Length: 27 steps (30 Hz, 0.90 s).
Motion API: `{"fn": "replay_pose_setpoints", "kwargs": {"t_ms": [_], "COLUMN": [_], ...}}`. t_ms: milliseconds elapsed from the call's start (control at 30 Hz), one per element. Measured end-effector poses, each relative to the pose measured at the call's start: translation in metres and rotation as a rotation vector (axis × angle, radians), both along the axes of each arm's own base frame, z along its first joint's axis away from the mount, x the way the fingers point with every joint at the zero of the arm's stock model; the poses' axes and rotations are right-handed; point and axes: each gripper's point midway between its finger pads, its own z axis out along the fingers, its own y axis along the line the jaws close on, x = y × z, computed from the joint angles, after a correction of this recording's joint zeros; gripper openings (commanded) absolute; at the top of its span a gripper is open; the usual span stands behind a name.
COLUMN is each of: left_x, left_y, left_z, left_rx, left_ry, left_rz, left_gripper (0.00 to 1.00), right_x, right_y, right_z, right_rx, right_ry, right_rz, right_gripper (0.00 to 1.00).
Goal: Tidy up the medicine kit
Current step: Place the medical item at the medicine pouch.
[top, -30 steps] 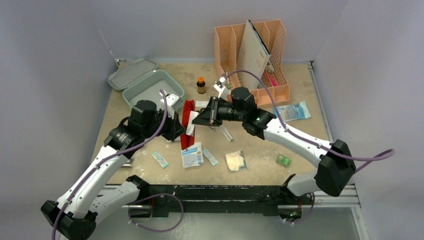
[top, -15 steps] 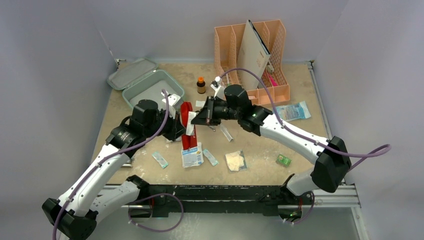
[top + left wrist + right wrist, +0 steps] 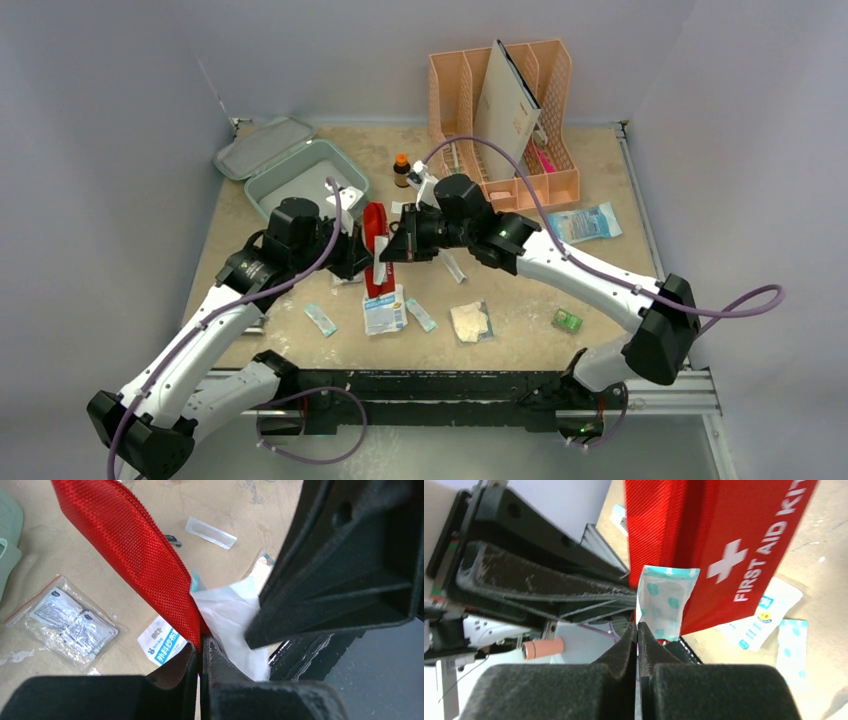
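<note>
The medicine kit (image 3: pixel 300 178) is a mint-green case lying open at the back left, its lid (image 3: pixel 262 147) folded back. Mid-table, my left gripper (image 3: pixel 358 256) is shut on the edge of a red first-aid pouch (image 3: pixel 375 238) and holds it upright. In the left wrist view the jaws (image 3: pixel 200 649) pinch the red mesh fabric (image 3: pixel 135 545). My right gripper (image 3: pixel 386 252) is shut on a small white-and-teal packet (image 3: pixel 665 599), pressed against the pouch (image 3: pixel 724 535) at its opening. That same packet (image 3: pixel 232 615) shows white beside the pouch in the left wrist view.
A peach-orange file organizer (image 3: pixel 505 110) stands at the back right, with a brown bottle (image 3: pixel 402 170) to its left. Loose packets lie on the table: a gauze pack (image 3: pixel 384 310), a clear bag (image 3: pixel 471 322), a blue-white pack (image 3: pixel 585 222), thin strips (image 3: pixel 321 319), a green box (image 3: pixel 567 320).
The right arm has stayed with its packet at the pouch. The left gripper has kept its hold while the pouch has tipped more upright.
</note>
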Motion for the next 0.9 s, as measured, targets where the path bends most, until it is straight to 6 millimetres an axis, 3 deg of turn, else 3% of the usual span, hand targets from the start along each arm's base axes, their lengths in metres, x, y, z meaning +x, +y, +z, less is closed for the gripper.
{"fn": "replay_pose_setpoints", "kwargs": {"t_ms": [133, 267, 400, 500, 733, 900], "left_x": [0.002, -0.006, -0.011, -0.015, -0.020, -0.017], "left_y": [-0.004, -0.008, -0.013, -0.016, -0.024, -0.027], "left_z": [-0.002, -0.006, 0.005, 0.016, 0.029, 0.021], "left_rx": [-0.021, -0.051, -0.091, -0.128, -0.180, -0.175], "left_ry": [-0.021, -0.031, -0.083, -0.119, -0.152, -0.111], "left_rz": [-0.014, -0.053, -0.101, -0.134, -0.185, -0.178], "left_gripper": [0.00, 0.00, 0.00, 0.00, 0.00, 0.00], "right_x": [-0.016, -0.029, -0.037, -0.032, -0.013, -0.006], "right_y": [-0.001, -0.002, -0.011, -0.022, -0.043, -0.049], "right_z": [0.009, 0.031, 0.050, 0.056, 0.031, 0.015], "right_rx": [0.082, 0.182, 0.237, 0.245, 0.190, 0.124], "right_ry": [-0.003, -0.039, -0.077, -0.109, -0.074, -0.060], "right_rz": [0.091, 0.169, 0.201, 0.185, 0.099, 0.047], "right_gripper": [0.00, 0.00, 0.00, 0.00, 0.00, 0.00]}}
